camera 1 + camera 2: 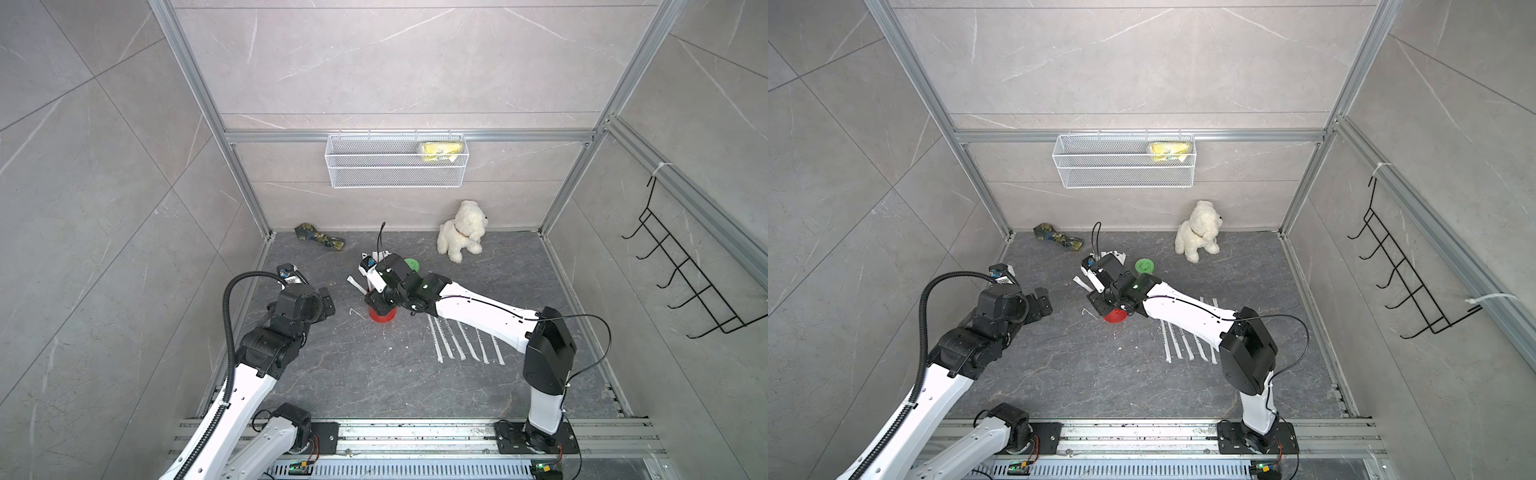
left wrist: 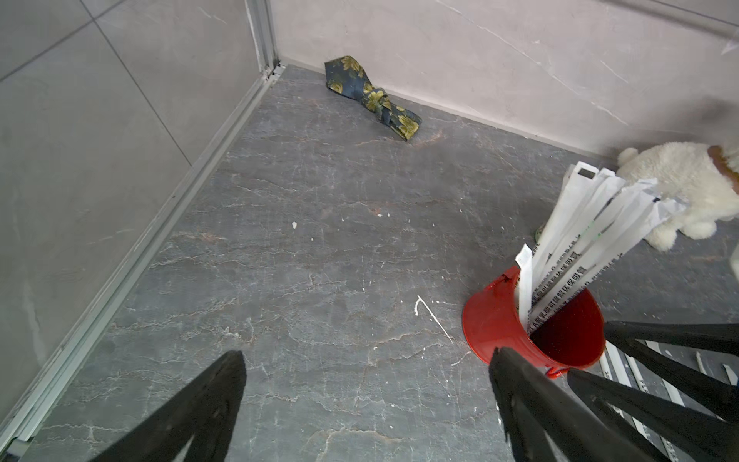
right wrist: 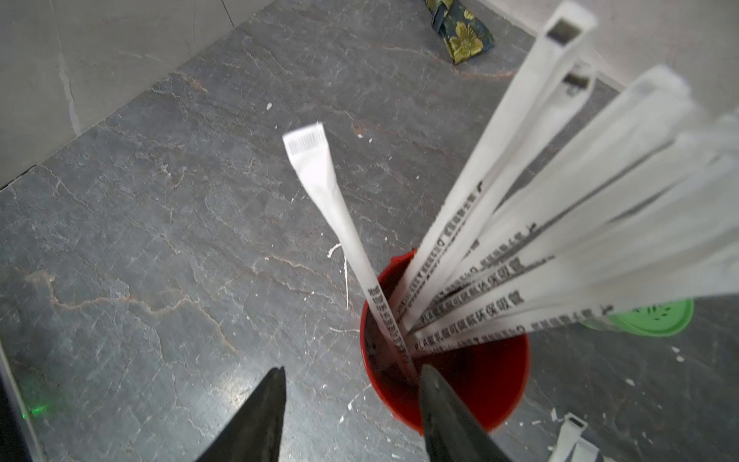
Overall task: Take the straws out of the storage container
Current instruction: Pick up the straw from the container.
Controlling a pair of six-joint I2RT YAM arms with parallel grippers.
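Note:
The storage container, a red can (image 1: 383, 316) (image 1: 1115, 316) (image 2: 496, 320) (image 3: 480, 384), stands mid-floor with several white wrapped straws (image 2: 592, 236) (image 3: 520, 240) fanned out of it. One straw (image 3: 340, 224) leans apart from the bunch. More straws (image 1: 461, 340) (image 1: 1187, 345) lie in a row on the floor under the right arm. My right gripper (image 3: 354, 368) (image 1: 376, 303) hangs over the can, open; one finger is over its mouth, the other outside the rim, nothing between them. My left gripper (image 2: 366, 354) (image 1: 328, 301) is wide open left of the can, holding nothing.
A green-lidded jar (image 1: 411, 264) (image 3: 656, 320) stands just behind the can. A white plush dog (image 1: 461, 230) and a patterned cloth (image 1: 319, 237) lie by the back wall. A mesh basket (image 1: 395, 160) hangs above; a black hook rack (image 1: 685, 282) is on the right wall.

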